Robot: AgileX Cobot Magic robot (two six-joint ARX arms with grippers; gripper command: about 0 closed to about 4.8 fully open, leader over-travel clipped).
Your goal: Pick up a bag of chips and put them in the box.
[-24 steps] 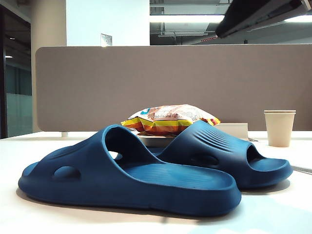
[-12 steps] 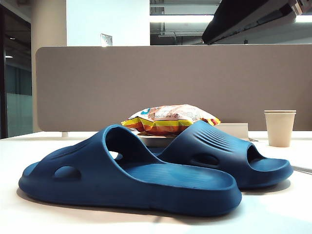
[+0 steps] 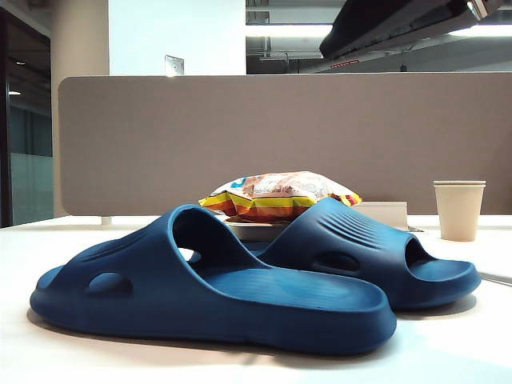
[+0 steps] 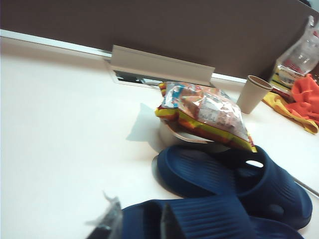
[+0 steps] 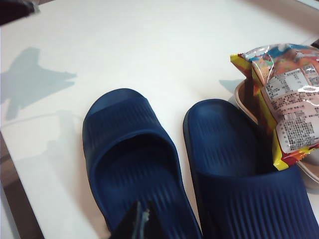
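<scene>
The bag of chips (image 3: 276,196), striped yellow, orange and red, lies puffy on the low pale box (image 3: 386,213) behind two slippers. In the left wrist view the bag of chips (image 4: 207,113) rests on the box rim (image 4: 180,136), well ahead of my left gripper (image 4: 137,225). That gripper hangs over a slipper, its fingers apart with nothing between them. In the right wrist view the bag of chips (image 5: 289,99) covers the box edge (image 5: 243,98). My right gripper (image 5: 143,224) is shut above a slipper, away from the bag. Only a dark arm (image 3: 400,24) shows in the exterior view.
Two dark blue slippers (image 3: 216,288) (image 3: 376,256) lie in front of the box. A beige paper cup (image 3: 459,210) stands at the right. A grey partition (image 3: 240,136) closes the back. A plastic bag (image 4: 299,62) and orange cloth (image 4: 304,97) lie beyond the cup.
The dark arm at the top right of the exterior view has swung leftward. The bag, box, slippers and cup have not moved.
</scene>
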